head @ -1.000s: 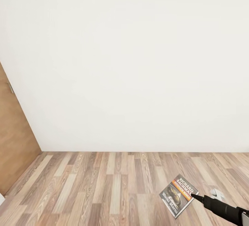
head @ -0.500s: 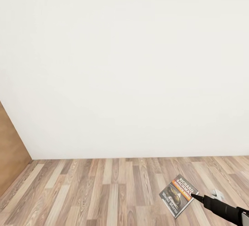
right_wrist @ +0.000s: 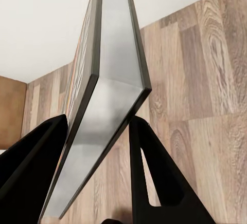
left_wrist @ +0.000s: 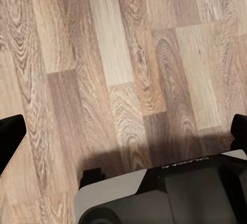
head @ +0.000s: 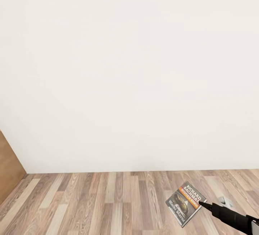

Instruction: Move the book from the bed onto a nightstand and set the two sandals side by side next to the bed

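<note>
While the head view faces a plain white wall [head: 129, 69] above a wood-plank floor [head: 90, 202], with a sliver of brown door [head: 9, 166] at the left edge, the right hand [head: 200, 203] holds the book [head: 185, 203] up in the air above the floor at the lower right, cover facing the camera. In the right wrist view the two dark fingers [right_wrist: 154, 178] are clenched on the book's [right_wrist: 105, 106] right edge, one on each side. The left hand's [left_wrist: 126, 147] dark fingertips [left_wrist: 11, 142] stand wide apart over the floor [left_wrist: 123, 54], grasping nothing, with the robot's grey base [left_wrist: 170, 190] beneath.
</note>
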